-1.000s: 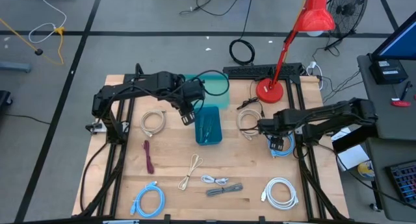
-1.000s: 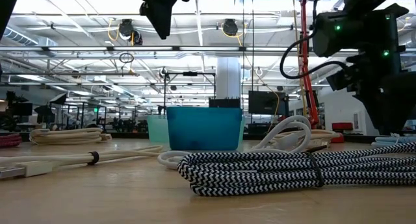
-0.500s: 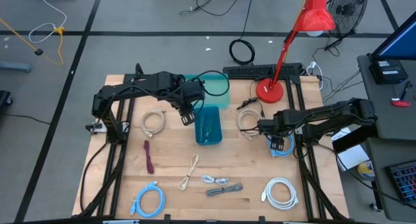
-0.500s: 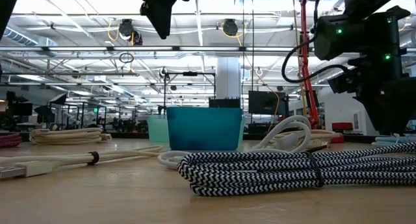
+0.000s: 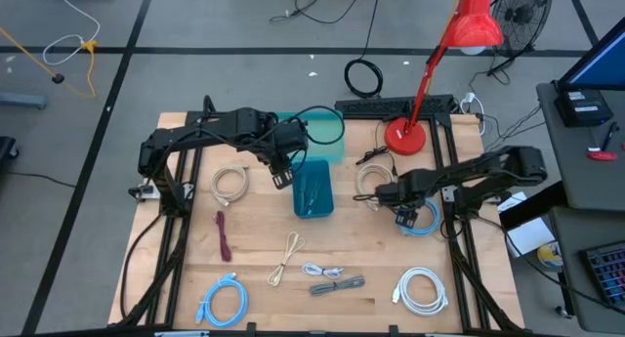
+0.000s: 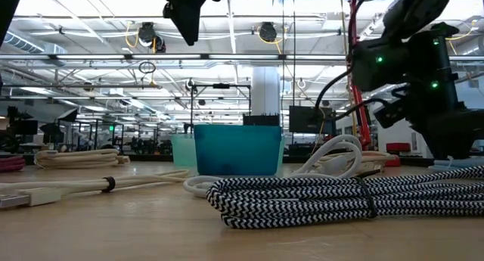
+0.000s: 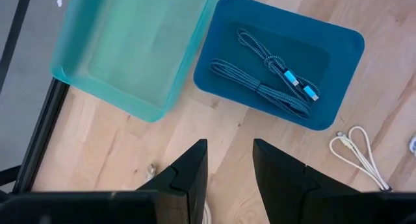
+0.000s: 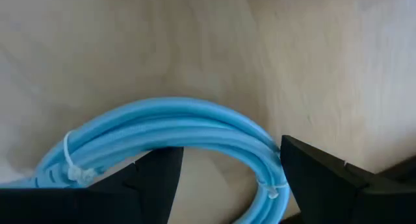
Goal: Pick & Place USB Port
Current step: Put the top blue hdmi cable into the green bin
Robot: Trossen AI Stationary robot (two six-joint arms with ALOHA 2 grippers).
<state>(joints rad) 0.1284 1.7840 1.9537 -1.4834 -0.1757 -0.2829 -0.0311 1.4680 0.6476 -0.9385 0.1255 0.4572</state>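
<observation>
The wooden worktop (image 5: 264, 234) carries several bundled cables spread around a dark blue bin (image 5: 313, 189), with a paler teal bin (image 5: 322, 132) touching its far end. The left arm hangs over the worktop just beside the blue bin, its left gripper (image 7: 229, 175) empty with the fingers (image 7: 188, 172) parted a moderate way, looking down on a striped cable (image 7: 273, 81) already lying in that bin. The right gripper (image 5: 408, 217) is the one at work: it sits low over the coiled blue cable (image 8: 162, 136), which lies on the right part of the worktop, well apart from the blue bin and between the red lamp base (image 5: 403, 136) and the white coil (image 5: 422, 287). In the right wrist view its fingers (image 8: 153, 178) stand wide and empty, one on either side of the coil's arc, with the bundled strands running crosswise between them. That is the relation the next move seems to turn on: the cable lies straight ahead of and between the open fingers, its strands across the gap, so a short descent and a squeeze should catch it. The right arm is far nearer than the left.
</observation>
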